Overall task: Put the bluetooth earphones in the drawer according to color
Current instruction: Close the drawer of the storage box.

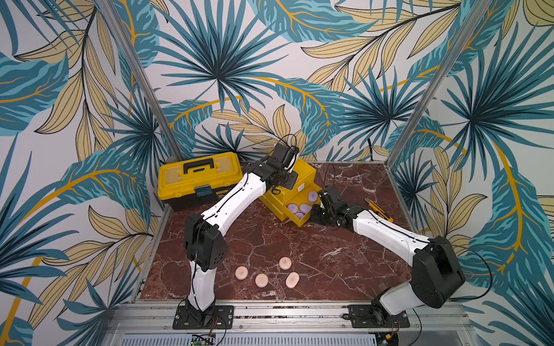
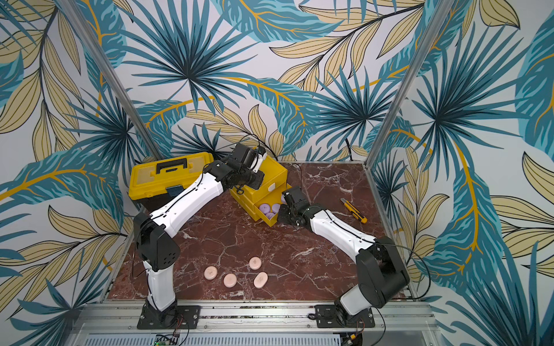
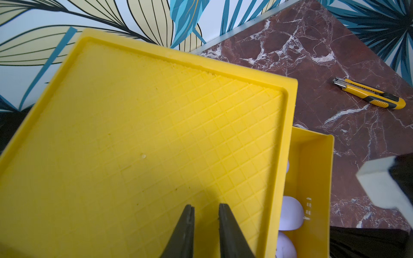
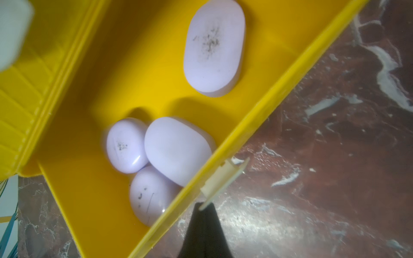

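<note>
The small yellow plastic cube chest stood at the back of the red marble table, its middle drawer pulled out toward the right arm. Four lilac oval earphone cases lay inside it, three bunched against the front wall and one apart. The right gripper sat just outside that wall, jaws closed, its tip touching the drawer's white tab handle. Whether it pinched the tab could not be told. The drawer's slide axis ran from the tab straight back into the chest, so a push along it probably came next. The left gripper hung over the chest's ribbed top with a narrow gap between its jaws and nothing in it. Four pale pink oval cases waited well apart at the table's front, nearer the left arm's base. Only the right wrist view showed the contact at the tab, which the gripper hid in both top views. Only the top views showed the pink cases.
</note>
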`<state>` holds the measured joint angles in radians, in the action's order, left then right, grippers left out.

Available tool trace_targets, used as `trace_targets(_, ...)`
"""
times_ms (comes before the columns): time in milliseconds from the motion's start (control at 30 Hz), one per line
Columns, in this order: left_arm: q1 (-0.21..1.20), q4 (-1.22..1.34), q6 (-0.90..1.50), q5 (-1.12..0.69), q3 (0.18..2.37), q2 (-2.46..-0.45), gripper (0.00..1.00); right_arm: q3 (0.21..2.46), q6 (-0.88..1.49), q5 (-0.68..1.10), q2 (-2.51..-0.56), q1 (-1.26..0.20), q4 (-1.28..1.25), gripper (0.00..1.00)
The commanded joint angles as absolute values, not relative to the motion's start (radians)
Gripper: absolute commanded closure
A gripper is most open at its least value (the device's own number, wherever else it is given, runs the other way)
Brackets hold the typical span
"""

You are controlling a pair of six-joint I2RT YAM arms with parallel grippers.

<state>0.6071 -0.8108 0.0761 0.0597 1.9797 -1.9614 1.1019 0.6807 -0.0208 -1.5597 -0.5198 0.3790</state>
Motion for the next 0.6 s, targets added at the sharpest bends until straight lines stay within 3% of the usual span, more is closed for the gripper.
trace_targets(0, 0.604, -0.920, 0.081, 0.026, 1.986, -2.020, 0.77, 1.162, 0.687, -0.016, -1.615, -0.520, 0.281, 1.00)
trace_targets(567, 0.604, -0.936, 0.078, 0.013, 1.982, -2.031, 0.77, 1.213, 0.767, -0.017, -1.742, -0.519, 0.047, 0.99)
